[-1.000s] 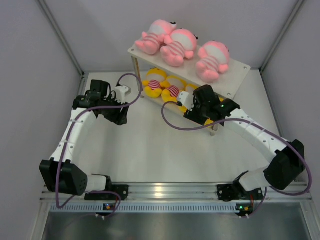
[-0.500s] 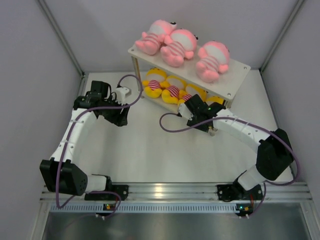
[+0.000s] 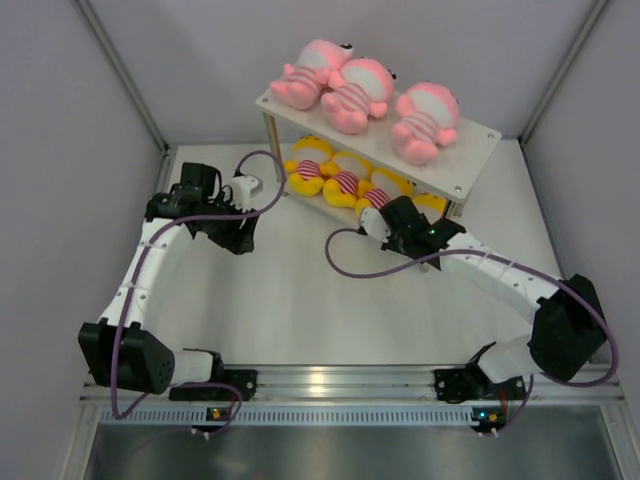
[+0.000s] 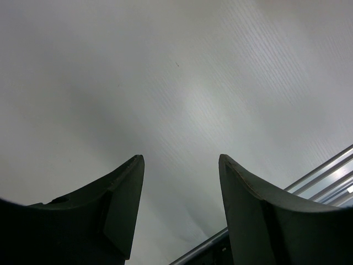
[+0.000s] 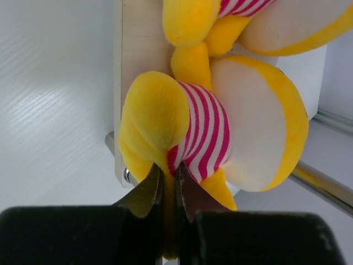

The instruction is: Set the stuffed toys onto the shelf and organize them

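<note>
A yellow toy (image 5: 220, 132) in a striped shirt lies on the lower tier of the shelf (image 5: 138, 55), at the board's front corner. It is directly ahead of the right gripper (image 5: 168, 176), whose jaws are pinched almost together on a fold of its yellow plush. Beyond the jaws, a second yellow toy (image 5: 193, 16) presses against it. To the right of the jaws, a silver bar (image 5: 322, 185) slants past. Seen from above, 3 pink toys (image 3: 358, 92) fill the top tier, over the yellow row. The left gripper (image 4: 179, 163) hangs spread wide, with only bare table (image 4: 165, 72) between its jaws. Compared with 0.5 s ago, the right wrist is lower and its elbow farther right. The left arm is unchanged.
</note>
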`<state>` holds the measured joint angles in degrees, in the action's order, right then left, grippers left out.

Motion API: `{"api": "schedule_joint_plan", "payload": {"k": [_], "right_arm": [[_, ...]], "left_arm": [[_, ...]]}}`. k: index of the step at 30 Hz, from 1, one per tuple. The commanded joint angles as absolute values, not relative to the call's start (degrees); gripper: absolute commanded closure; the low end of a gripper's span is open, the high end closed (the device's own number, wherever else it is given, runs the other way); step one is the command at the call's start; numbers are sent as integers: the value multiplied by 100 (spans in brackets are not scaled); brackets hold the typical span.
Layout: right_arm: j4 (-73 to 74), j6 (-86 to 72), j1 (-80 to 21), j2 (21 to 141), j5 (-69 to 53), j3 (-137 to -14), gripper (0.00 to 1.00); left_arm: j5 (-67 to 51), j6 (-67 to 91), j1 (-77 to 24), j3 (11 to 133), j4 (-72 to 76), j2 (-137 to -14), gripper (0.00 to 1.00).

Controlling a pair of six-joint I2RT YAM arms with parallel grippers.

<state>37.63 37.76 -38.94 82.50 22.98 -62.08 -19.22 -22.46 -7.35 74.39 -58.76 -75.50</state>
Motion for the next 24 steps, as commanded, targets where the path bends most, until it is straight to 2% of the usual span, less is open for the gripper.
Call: {"api": "schedule_joint_plan", "payload": {"k": [1,6,16,18,19,20,22,24], "right_arm": [[2911,4130,-3806,7516,2162,-5828,100],[2031,4376,-3542,6883,1618,-5309,100],[2153,4403,-3305,7321,1415,-5273,100],[2275,4342,-3305,7470,1485,-5404,90],[2355,4316,-3305,7506,1494,-5475,82],[2503,4255,-3305,7567,1494,-5589,67],[2662,4167,-3322,7620,1468,-5756,48],[2786,4122,-3322,7629,1476,-5861,41]], "left_arm": [[-2013,-2312,-712,7418,-5950,-7383,38],[-2004,-2312,-712,7418,-5950,-7374,38],[-1934,-2312,-703,7444,-5985,-7304,38],[-1925,-2312,-703,7444,-5985,-7304,37],[-1934,-2312,-712,7453,-5994,-7295,37],[-1942,-2312,-712,7444,-5994,-7295,37],[-1934,-2312,-712,7453,-5994,-7295,37],[-1925,-2312,-712,7453,-6003,-7295,37]]}}
